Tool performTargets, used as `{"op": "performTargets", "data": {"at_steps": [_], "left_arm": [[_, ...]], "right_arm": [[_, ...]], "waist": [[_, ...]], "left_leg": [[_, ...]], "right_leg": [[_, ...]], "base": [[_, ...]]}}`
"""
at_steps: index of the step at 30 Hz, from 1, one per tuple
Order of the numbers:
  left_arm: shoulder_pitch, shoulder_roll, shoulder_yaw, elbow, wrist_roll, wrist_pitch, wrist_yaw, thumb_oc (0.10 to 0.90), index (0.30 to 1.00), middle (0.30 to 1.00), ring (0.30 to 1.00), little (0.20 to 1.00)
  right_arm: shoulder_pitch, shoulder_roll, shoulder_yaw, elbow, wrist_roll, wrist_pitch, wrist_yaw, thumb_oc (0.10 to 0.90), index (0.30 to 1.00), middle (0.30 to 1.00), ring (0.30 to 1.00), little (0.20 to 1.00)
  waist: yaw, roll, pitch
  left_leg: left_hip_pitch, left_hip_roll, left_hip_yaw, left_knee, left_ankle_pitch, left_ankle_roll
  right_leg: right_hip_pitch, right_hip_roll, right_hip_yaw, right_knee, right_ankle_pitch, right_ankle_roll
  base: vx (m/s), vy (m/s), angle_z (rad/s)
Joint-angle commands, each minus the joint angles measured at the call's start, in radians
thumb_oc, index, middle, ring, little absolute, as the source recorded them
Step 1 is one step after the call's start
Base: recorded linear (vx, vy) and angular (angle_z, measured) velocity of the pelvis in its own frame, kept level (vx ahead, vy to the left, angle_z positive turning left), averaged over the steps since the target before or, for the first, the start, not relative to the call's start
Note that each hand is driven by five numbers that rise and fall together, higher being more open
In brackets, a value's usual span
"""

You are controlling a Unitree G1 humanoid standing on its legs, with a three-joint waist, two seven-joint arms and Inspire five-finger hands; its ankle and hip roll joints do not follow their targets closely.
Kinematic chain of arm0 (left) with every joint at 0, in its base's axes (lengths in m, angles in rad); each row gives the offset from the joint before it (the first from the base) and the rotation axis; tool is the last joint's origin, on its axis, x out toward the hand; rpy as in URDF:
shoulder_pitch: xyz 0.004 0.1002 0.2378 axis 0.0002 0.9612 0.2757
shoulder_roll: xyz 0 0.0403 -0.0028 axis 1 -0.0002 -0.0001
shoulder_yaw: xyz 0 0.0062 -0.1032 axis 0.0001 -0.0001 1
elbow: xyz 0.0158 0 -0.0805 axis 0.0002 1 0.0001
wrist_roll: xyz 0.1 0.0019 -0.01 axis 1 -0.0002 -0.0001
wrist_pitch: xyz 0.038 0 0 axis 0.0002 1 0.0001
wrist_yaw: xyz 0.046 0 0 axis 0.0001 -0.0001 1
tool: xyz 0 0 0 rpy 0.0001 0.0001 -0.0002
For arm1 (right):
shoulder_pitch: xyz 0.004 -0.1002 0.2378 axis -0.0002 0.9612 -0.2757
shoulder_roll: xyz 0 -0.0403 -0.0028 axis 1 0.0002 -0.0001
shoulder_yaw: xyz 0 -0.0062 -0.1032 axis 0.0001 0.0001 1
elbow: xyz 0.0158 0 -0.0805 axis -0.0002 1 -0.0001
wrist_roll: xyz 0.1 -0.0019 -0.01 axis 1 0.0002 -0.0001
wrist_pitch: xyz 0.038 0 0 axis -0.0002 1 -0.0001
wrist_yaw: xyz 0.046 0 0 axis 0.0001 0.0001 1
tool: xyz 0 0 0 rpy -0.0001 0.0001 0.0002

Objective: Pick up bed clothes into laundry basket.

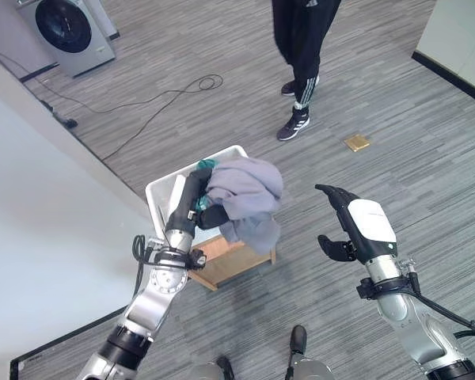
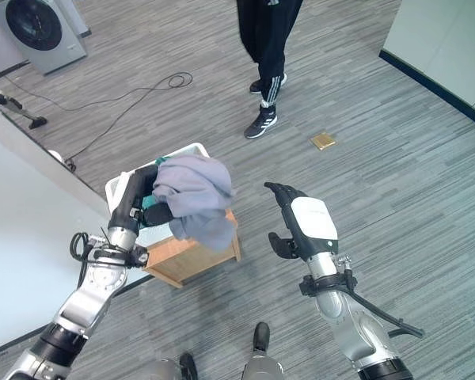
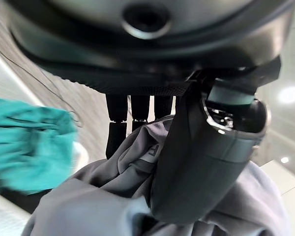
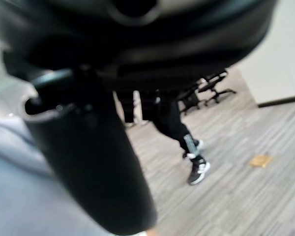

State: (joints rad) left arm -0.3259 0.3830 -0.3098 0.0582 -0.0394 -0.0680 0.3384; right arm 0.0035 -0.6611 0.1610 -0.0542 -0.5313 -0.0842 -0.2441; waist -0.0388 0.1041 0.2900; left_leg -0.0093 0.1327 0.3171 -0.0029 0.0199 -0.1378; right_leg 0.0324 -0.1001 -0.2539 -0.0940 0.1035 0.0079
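A grey garment [image 1: 247, 192] hangs bunched over the near corner of a white laundry basket [image 1: 161, 191], drooping down its front. My left hand [image 1: 193, 199] reaches across the basket and is shut on the garment; in the left wrist view its thumb [image 3: 201, 167] presses into the grey cloth [image 3: 108, 201] with the fingers behind it. A teal cloth [image 1: 206, 165] lies inside the basket under the hand. To the right of the garment, my right hand [image 1: 353, 226] hovers apart from it, open with fingers straight and nothing in it.
The basket rests on a low wooden stand [image 1: 231, 258]. A broad white surface [image 1: 32, 206] lies along the left. A person's legs [image 1: 301, 55] stand beyond the basket. A washing machine [image 1: 67, 28], a floor cable [image 1: 166, 95] and a small yellow tile [image 1: 356, 142] are farther off.
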Motion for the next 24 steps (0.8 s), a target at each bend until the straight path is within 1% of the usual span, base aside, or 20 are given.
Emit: {"op": "performTargets", "data": {"at_steps": [1, 2, 3, 4, 7, 10, 13, 15, 16, 17, 18, 21, 24], "left_arm": [[-0.184, 0.039, 0.119, 0.055, -0.029, -0.103, 0.119, 0.400, 0.300, 0.300, 0.300, 0.300], [-0.188, 0.040, 0.118, 0.059, -0.030, -0.105, 0.119, 0.400, 0.300, 0.300, 0.300, 0.300], [-0.254, 0.058, 0.109, 0.130, -0.031, -0.089, 0.129, 0.400, 0.300, 0.300, 0.300, 0.300], [-0.288, 0.077, 0.102, 0.162, -0.030, -0.084, 0.133, 0.400, 0.300, 0.300, 0.300, 0.300], [-0.362, 0.107, 0.076, 0.241, -0.039, -0.072, 0.137, 0.400, 0.300, 0.300, 0.300, 0.300], [-0.404, 0.128, 0.064, 0.280, -0.033, -0.065, 0.141, 0.400, 0.300, 0.300, 0.300, 0.300], [-0.467, 0.157, 0.041, 0.354, -0.001, -0.046, 0.149, 0.400, 0.300, 0.300, 0.300, 0.300], [-0.479, 0.167, 0.035, 0.369, 0.008, -0.042, 0.152, 0.400, 0.300, 0.300, 0.300, 0.300], [-0.511, 0.192, 0.021, 0.406, 0.055, -0.025, 0.156, 0.400, 0.300, 0.300, 0.300, 0.300], [-0.513, 0.192, 0.021, 0.407, 0.055, -0.026, 0.157, 0.400, 0.300, 0.300, 0.300, 0.300], [-0.535, 0.212, 0.006, 0.460, 0.111, -0.001, 0.158, 0.400, 0.300, 0.300, 0.300, 0.300], [-0.545, 0.220, -0.005, 0.492, 0.154, 0.013, 0.156, 0.400, 0.300, 0.300, 0.300, 0.300], [-0.567, 0.230, -0.031, 0.549, 0.233, 0.040, 0.153, 0.400, 0.300, 0.300, 0.300, 0.300]], "right_arm": [[-0.025, -0.064, -0.010, -0.138, 0.031, -0.102, -0.018, 0.800, 0.900, 0.900, 0.900, 0.900], [-0.025, -0.064, -0.011, -0.139, 0.031, -0.102, -0.017, 0.800, 0.900, 0.900, 0.900, 0.900], [-0.018, -0.052, -0.003, -0.141, 0.041, -0.102, -0.012, 0.800, 0.900, 0.900, 0.900, 0.900], [-0.020, -0.048, 0.000, -0.151, 0.044, -0.105, -0.012, 0.800, 0.900, 0.900, 0.900, 0.900], [-0.028, -0.043, 0.025, -0.159, 0.045, -0.106, -0.013, 0.800, 0.900, 0.900, 0.900, 0.900], [-0.036, -0.044, 0.038, -0.163, 0.040, -0.107, -0.006, 0.800, 0.900, 0.900, 0.900, 0.900], [-0.029, -0.041, 0.056, -0.176, 0.036, -0.114, 0.005, 0.800, 0.900, 0.900, 0.900, 0.900], [-0.029, -0.042, 0.060, -0.179, 0.033, -0.116, 0.007, 0.800, 0.900, 0.900, 0.900, 0.900], [-0.029, -0.050, 0.066, -0.182, 0.028, -0.116, 0.010, 0.800, 0.900, 0.900, 0.900, 0.900], [-0.029, -0.050, 0.065, -0.182, 0.028, -0.116, 0.010, 0.800, 0.900, 0.900, 0.900, 0.900], [-0.031, -0.054, 0.069, -0.180, 0.021, -0.115, 0.014, 0.800, 0.900, 0.900, 0.900, 0.900], [-0.018, -0.054, 0.068, -0.178, 0.014, -0.114, 0.016, 0.800, 0.900, 0.900, 0.900, 0.900], [0.011, -0.063, 0.054, -0.187, 0.011, -0.120, 0.017, 0.800, 0.900, 0.900, 0.900, 0.900]], "waist": [[-0.011, 0.039, -0.092], [-0.010, 0.039, -0.091], [-0.031, 0.045, -0.102], [-0.040, 0.048, -0.106], [-0.060, 0.045, -0.107], [-0.066, 0.041, -0.105], [-0.073, 0.032, -0.106], [-0.073, 0.029, -0.106], [-0.075, 0.024, -0.102], [-0.075, 0.024, -0.102], [-0.074, 0.019, -0.098], [-0.072, 0.011, -0.096], [-0.072, -0.014, -0.084]], "left_leg": [[0.030, 0.007, 0.002, -0.084, 0.054, 0.028], [0.030, 0.008, 0.002, -0.084, 0.053, 0.028], [0.050, 0.016, 0.026, -0.084, 0.051, 0.025], [0.058, 0.017, 0.037, -0.084, 0.047, 0.027], [0.074, 0.011, 0.053, -0.084, 0.034, 0.028], [0.080, 0.008, 0.064, -0.084, 0.027, 0.031], [0.082, -0.002, 0.084, -0.084, 0.012, 0.040], [0.078, -0.005, 0.086, -0.084, 0.011, 0.041], [0.069, -0.009, 0.090, -0.084, 0.008, 0.044], [0.068, -0.009, 0.091, -0.084, 0.008, 0.044], [0.062, -0.012, 0.093, -0.084, 0.004, 0.048], [0.058, -0.015, 0.095, -0.084, -0.001, 0.050], [0.040, -0.012, 0.097, -0.084, -0.002, 0.053]], "right_leg": [[0.115, -0.053, -0.082, 0.007, -0.201, 0.143], [0.115, -0.052, -0.082, 0.007, -0.200, 0.143], [0.122, -0.053, -0.085, 0.007, -0.200, 0.142], [0.120, -0.053, -0.083, 0.007, -0.193, 0.143], [0.125, -0.058, -0.080, 0.007, -0.188, 0.149], [0.123, -0.064, -0.076, 0.007, -0.182, 0.156], [0.116, -0.081, -0.068, 0.007, -0.168, 0.170], [0.111, -0.085, -0.066, 0.007, -0.164, 0.174], [0.101, -0.092, -0.064, 0.007, -0.155, 0.180], [0.100, -0.093, -0.063, 0.007, -0.155, 0.180], [0.092, -0.097, -0.063, 0.007, -0.149, 0.185], [0.087, -0.101, -0.065, 0.007, -0.144, 0.189], [0.071, -0.101, -0.072, 0.007, -0.135, 0.192]], "base": [[0.03, 0.021, -0.16], [0.12, 0.069, -0.19], [0.12, 0.072, -0.05], [0.17, 0.091, 0.05], [0.12, 0.075, -0.05], [0.09, 0.068, -0.06], [0.11, 0.095, -0.01], [0.05, 0.074, -0.04], [0.05, 0.090, -0.12], [0.04, 0.115, -0.12], [0.03, 0.084, -0.03], [0.03, 0.069, -0.02], [0.03, 0.077, -0.01]]}}
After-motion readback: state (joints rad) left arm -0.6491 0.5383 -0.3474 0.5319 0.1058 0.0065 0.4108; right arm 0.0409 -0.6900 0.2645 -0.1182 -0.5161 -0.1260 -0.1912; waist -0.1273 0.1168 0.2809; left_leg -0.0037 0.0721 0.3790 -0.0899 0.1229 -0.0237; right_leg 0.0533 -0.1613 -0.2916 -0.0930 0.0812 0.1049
